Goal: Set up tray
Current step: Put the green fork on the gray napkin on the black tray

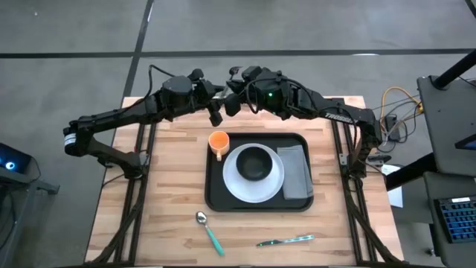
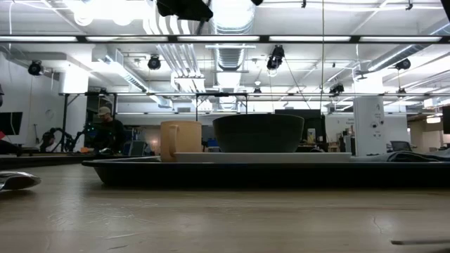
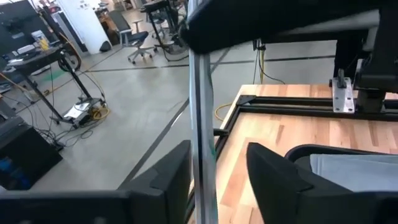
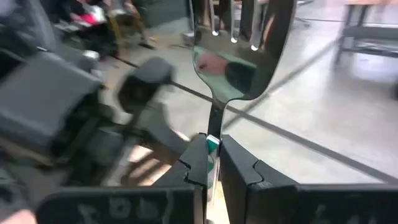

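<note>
The large black rectangular tray (image 1: 217,195) is seen at the middle of the wooden table (image 1: 156,201). Beyond it, the right gripper (image 4: 212,163) is closed on a silver fork (image 4: 231,56). The left gripper (image 3: 217,177) is held apart around a thin handle (image 3: 202,124).

The wooden table (image 1: 171,186) carries the black tray (image 1: 216,195) at its centre. A spoon with a teal handle (image 1: 209,230) lies directly on the wood near the front edge, left of centre. A knife with a teal handle (image 1: 285,240) lies to its right.
</note>
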